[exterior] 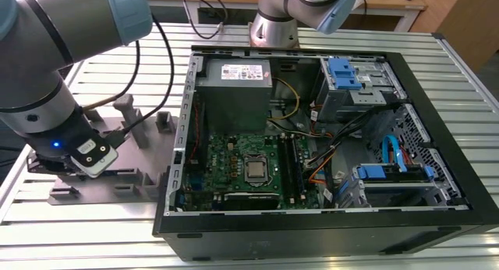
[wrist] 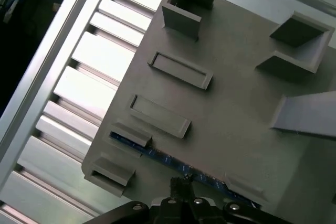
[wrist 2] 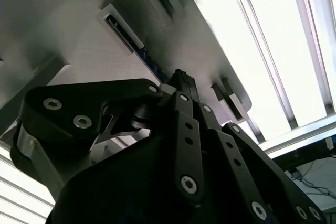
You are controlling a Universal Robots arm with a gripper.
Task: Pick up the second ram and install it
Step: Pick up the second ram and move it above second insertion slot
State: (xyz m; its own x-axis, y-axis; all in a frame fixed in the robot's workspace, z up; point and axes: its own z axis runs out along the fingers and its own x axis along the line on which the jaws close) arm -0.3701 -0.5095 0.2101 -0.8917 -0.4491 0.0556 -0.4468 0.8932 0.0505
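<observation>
First wrist view: 1 gripper [wrist: 181,182], narrowed, pinches the second ram [wrist: 152,153] at mid-length; the strip stands on edge in 1 grey holder tray [wrist: 236,129] beside 2 empty slots [wrist: 160,115].

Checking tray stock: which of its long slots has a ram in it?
The one nearest the gripper: the ram stands on edge in it. The two framed slots farther off are empty.
</observation>
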